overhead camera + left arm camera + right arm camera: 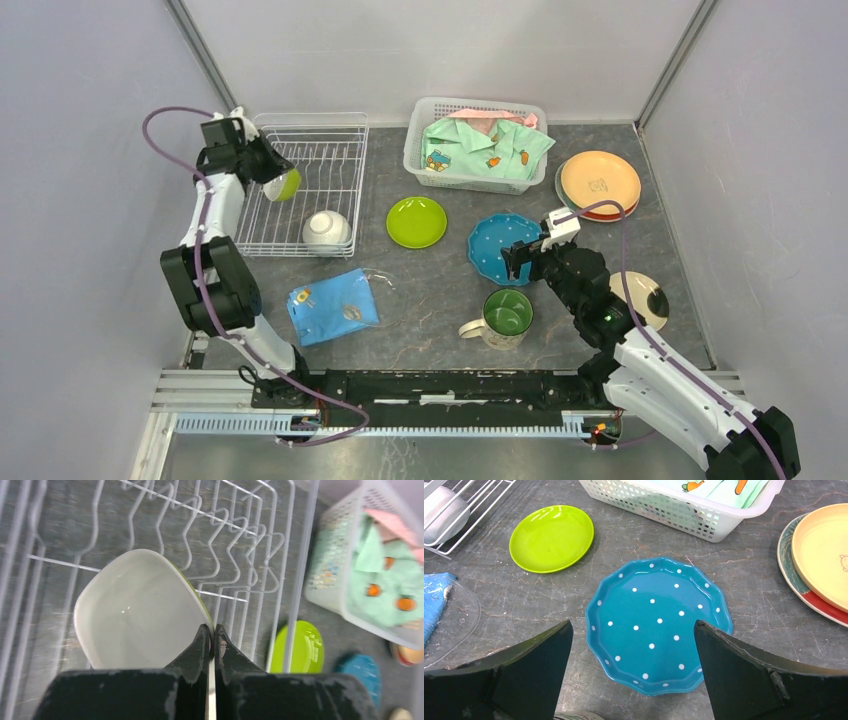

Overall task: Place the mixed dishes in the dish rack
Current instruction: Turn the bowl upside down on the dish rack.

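Bowl [135, 610] first: my left jaws are pinched almost flat together on its rim, one finger in the white hollow and one against the green outer wall, so it hangs tipped on edge rather than level. I hold it that way, I judge, because the dish rack [320, 150] takes things upright between its wire prongs, and a rim pinch leaves the body free to slide down. It hangs over the rack's left side, toward the worktop's far left corner. Whether it touches the wires I cannot tell. A white bowl [326, 229] sits at the rack's near right corner, seemingly upside down, so I want a slot clear of it.

My right jaws are spread as wide as they go, holding nothing, poised over the blue dotted plate [656, 625]. It lies flat at mid-worktop, right of the lime-green plate [416, 221]. A flat plate gives little to grab, so its scalloped rim is likely my best purchase. The mug [505, 315], the stacked orange plates [598, 182] and a cream plate [645, 298] wait on the right side.
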